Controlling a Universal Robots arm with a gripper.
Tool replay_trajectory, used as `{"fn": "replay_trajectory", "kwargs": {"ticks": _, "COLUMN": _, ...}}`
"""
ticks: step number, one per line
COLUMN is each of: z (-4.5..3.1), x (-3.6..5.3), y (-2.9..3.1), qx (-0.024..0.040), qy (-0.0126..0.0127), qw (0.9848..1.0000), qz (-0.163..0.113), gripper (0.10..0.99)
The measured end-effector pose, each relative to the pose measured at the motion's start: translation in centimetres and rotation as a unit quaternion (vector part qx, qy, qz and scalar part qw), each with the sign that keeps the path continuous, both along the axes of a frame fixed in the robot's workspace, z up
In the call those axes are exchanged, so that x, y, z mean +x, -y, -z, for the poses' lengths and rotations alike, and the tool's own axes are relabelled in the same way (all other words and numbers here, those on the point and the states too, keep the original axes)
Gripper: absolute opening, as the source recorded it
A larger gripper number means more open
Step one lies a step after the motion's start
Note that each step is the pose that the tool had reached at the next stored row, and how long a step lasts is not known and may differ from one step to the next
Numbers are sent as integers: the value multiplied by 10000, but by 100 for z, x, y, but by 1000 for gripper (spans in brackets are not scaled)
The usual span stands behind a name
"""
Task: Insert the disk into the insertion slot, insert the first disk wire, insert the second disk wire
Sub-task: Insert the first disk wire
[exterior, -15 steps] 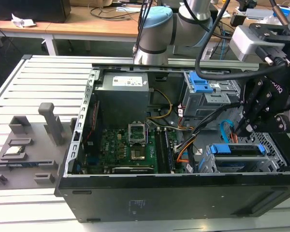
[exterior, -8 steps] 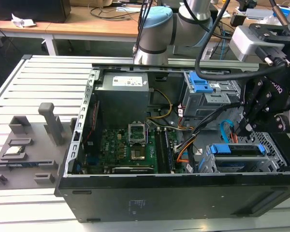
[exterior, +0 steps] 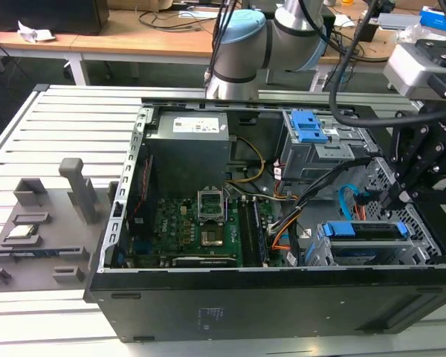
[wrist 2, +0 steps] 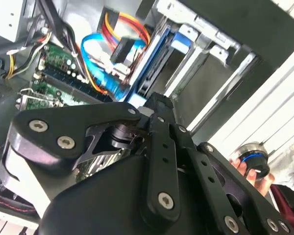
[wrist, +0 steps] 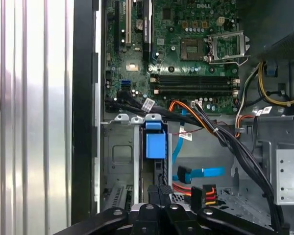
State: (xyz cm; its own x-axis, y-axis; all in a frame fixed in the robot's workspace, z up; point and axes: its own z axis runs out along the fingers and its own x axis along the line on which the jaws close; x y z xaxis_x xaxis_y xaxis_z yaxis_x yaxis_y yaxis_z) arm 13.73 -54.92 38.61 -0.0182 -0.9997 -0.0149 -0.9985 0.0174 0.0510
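The disk (exterior: 360,230) sits edge-up in the insertion slot (exterior: 323,253) at the case's front corner on the exterior view's right, its blue carrier tab (wrist: 154,144) showing between the cage walls (wrist: 118,156). My gripper (exterior: 392,199) hovers just above it with its fingertips (wrist: 158,192) together and nothing between them. The first disk wire (wrist: 203,194), red, orange and black with a dark plug, lies loose beside the disk. The second disk wire (wrist: 202,172), a light-blue flat cable, loops next to it, its plug free. Both wires (wrist 2: 122,29) (wrist 2: 94,48) hang near the disk's edge (wrist 2: 154,61).
The open case holds a green motherboard (exterior: 201,223), a grey power supply (exterior: 189,141) and a taller cage with blue tabs (exterior: 312,134). Black cable bundles (wrist: 235,147) cross beside the slot. A person's hand (wrist 2: 245,169) holds a small round object outside the case.
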Motion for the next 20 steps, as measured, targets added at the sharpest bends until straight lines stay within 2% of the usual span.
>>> {"fn": "replay_trajectory", "kwargs": {"ticks": 2, "z": 17, "x": 62, "y": -41, "qx": -4, "qy": -11, "qw": 10000, "qz": 0, "gripper": 106}}
{"fn": "replay_trajectory", "kwargs": {"ticks": 5, "z": 56, "x": 93, "y": -160, "qx": -14, "qy": -17, "qw": 10000, "qz": 0, "gripper": 106}}
{"fn": "replay_trajectory", "kwargs": {"ticks": 7, "z": 101, "x": 104, "y": -288, "qx": -20, "qy": -19, "qw": 10000, "qz": 0, "gripper": 106}}
{"fn": "replay_trajectory", "kwargs": {"ticks": 9, "z": 148, "x": 109, "y": -347, "qx": -20, "qy": -20, "qw": 10000, "qz": 0, "gripper": 106}}
{"fn": "replay_trajectory", "kwargs": {"ticks": 15, "z": 192, "x": 115, "y": -396, "qx": -20, "qy": -21, "qw": 10000, "qz": 0, "gripper": 106}}
{"fn": "replay_trajectory", "kwargs": {"ticks": 20, "z": 192, "x": 115, "y": -398, "qx": -21, "qy": -21, "qw": 10000, "qz": 0, "gripper": 106}}
